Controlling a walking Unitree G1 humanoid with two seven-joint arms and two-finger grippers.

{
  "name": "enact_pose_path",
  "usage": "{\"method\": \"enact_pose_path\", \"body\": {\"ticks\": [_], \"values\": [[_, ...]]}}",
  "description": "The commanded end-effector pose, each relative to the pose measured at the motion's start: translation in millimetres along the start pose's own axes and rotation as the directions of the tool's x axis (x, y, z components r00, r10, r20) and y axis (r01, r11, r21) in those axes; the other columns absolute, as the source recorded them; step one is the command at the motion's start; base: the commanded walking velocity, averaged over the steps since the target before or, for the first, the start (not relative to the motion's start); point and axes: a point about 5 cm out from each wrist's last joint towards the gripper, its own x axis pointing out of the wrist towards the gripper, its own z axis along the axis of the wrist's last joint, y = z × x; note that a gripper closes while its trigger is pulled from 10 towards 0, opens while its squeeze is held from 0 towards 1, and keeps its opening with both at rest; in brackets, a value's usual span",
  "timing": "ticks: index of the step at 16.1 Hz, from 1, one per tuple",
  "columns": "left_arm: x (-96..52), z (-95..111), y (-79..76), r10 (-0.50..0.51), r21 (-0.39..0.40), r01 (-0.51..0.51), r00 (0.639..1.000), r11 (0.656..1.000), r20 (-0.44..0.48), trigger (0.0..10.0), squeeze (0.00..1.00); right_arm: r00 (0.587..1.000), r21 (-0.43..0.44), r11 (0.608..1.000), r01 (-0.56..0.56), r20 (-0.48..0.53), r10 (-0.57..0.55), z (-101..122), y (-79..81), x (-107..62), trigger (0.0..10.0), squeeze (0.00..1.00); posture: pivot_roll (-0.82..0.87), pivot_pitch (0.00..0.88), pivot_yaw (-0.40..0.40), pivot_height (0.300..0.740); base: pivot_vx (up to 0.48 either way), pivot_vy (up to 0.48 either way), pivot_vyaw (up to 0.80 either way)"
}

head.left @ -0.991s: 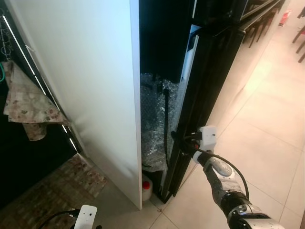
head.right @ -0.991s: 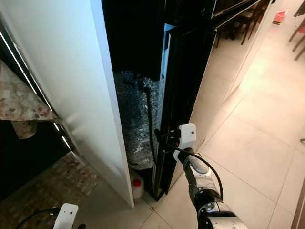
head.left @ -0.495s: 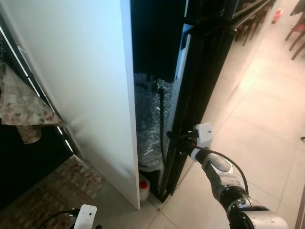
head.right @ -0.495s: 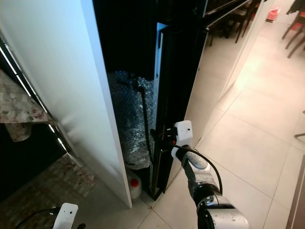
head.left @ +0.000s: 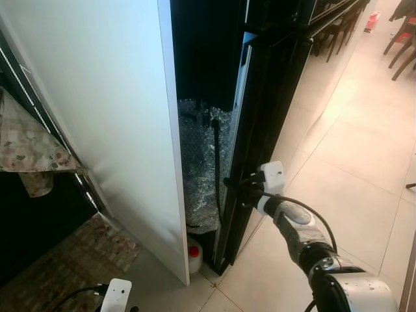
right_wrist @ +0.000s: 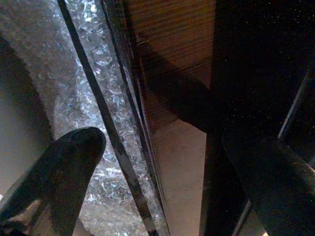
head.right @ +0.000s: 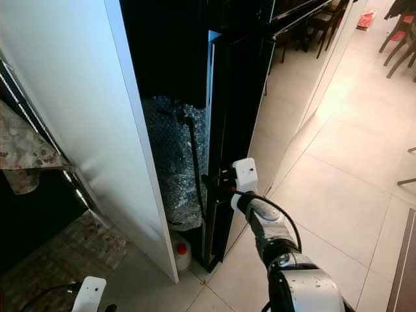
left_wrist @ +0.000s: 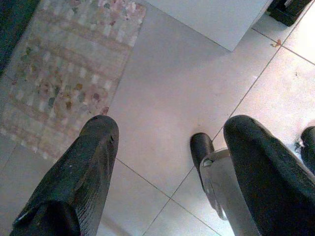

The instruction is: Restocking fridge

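The left gripper (left_wrist: 162,172) hangs idle, fingers spread, over floor tiles. The fridge (head.left: 273,97) stands ajar beside a white panel (head.left: 110,130). The right gripper (head.left: 235,190), released, straddles the door edge (bubble wrap (head.left: 201,162) behind); it should close squarely before pulling.

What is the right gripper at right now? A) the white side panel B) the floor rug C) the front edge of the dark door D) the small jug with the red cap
C: the right gripper is up against the front edge of the dark door, its fingers spread to either side of that edge in the right wrist view, with bubble wrap beyond.
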Motion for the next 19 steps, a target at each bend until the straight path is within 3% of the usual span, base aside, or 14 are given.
{"method": "enact_pose_path", "body": {"ticks": [1,3,4,5,7,8,9,10,12,14,15,16,18,19], "values": [[-0.8,-3.5,-0.7,0.003,-0.005,-0.003,1.0,1.0,-0.012,10.0,0.0,0.998,-0.037,0.999,-0.019,0.053,0.021,17.5,5.8,8.7,10.0,0.0,0.06,0.0,-0.008,0.74,0.0,0.0,0.0],[-0.9,-4.1,-2.9,-0.003,-0.007,0.003,1.0,1.0,-0.014,10.0,0.0,0.998,-0.03,1.0,0.004,0.057,-0.002,4.4,0.7,-0.9,10.0,0.0,0.05,0.0,-0.008,0.74,0.0,0.0,0.0],[-0.9,-4.2,-5.2,-0.007,-0.005,0.007,1.0,1.0,-0.014,10.0,0.0,0.999,-0.084,0.996,0.017,0.045,-0.013,-4.9,-3.6,-9.6,10.0,0.0,0.05,0.0,-0.011,0.74,0.0,0.0,0.0],[-1.0,-4.3,-5.7,-0.008,-0.005,0.008,1.0,1.0,-0.014,10.0,0.0,0.998,-0.083,0.996,0.03,0.052,-0.026,-8.1,-6.2,-13.9,10.0,0.0,0.05,0.0,-0.013,0.74,0.0,0.0,0.0],[-1.3,-5.3,-6.7,-0.01,-0.006,0.01,1.0,1.0,-0.015,10.0,0.0,0.994,-0.07,0.994,0.085,0.079,-0.079,-20.7,-12.9,-29.7,10.0,0.0,0.04,0.0,-0.018,0.74,0.0,0.0,0.0],[-1.5,-6.0,-7.0,-0.012,-0.003,0.012,1.0,1.0,-0.016,10.0,0.0,0.989,-0.096,0.986,0.134,0.079,-0.127,-35.8,-15.0,-46.8,10.0,0.0,0.04,0.0,-0.018,0.74,0.0,0.0,0.0],[-1.5,-6.0,-7.1,-0.012,-0.003,0.012,1.0,1.0,-0.015,10.0,0.0,0.988,-0.096,0.985,0.144,0.077,-0.137,-38.7,-15.2,-50.2,10.0,0.0,0.04,0.0,-0.018,0.74,0.0,0.0,0.0],[-1.6,-6.2,-6.9,-0.013,-0.002,0.013,1.0,1.0,-0.015,10.0,0.0,0.98,-0.061,0.981,0.185,0.083,-0.18,-46.4,-15.3,-59.7,10.0,0.0,0.04,0.0,-0.017,0.74,0.0,0.0,0.0],[-1.7,-7.2,-6.6,-0.017,0.008,0.018,1.0,1.0,-0.021,10.0,0.0,0.959,-0.011,0.959,0.284,-0.022,-0.284,-74.7,-18.0,-73.7,10.0,0.0,0.02,0.0,-0.009,0.74,0.0,0.0,0.0],[-1.7,-7.4,-6.4,-0.019,0.013,0.019,1.0,1.0,-0.025,10.0,0.0,0.905,0.033,0.921,0.387,-0.204,-0.373,-109.5,-21.3,-88.6,10.0,0.0,0.02,0.0,-0.008,0.74,0.0,0.0,0.0],[-1.6,-7.5,-5.9,-0.018,0.013,0.018,0.999,1.0,-0.028,10.0,0.0,0.827,0.061,0.886,0.46,-0.391,-0.403,-141.7,-16.3,-105.9,10.0,0.0,0.02,0.0,-0.009,0.74,0.0,0.0,0.0],[-1.6,-7.7,-5.6,-0.017,0.013,0.017,0.999,1.0,-0.031,10.0,0.0,0.796,0.042,0.882,0.469,-0.453,-0.401,-152.3,-13.0,-112.7,10.0,0.0,0.02,0.0,-0.007,0.74,0.0,0.0,0.0],[-2.1,-10.5,-3.7,-0.016,0.011,0.017,0.999,1.0,-0.047,10.0,0.0,0.647,0.0,0.844,0.536,-0.643,-0.41,-187.5,-1.4,-143.6,10.0,0.0,0.02,0.0,-0.002,0.74,0.0,0.0,0.0],[-2.4,-12.0,-3.4,-0.019,0.014,0.019,0.998,1.0,-0.053,10.0,0.0,0.605,-0.028,0.845,0.534,-0.686,-0.405,-195.3,2.2,-151.3,10.0,0.0,0.04,0.0,-0.005,0.74,0.0,0.0,0.0]]}}
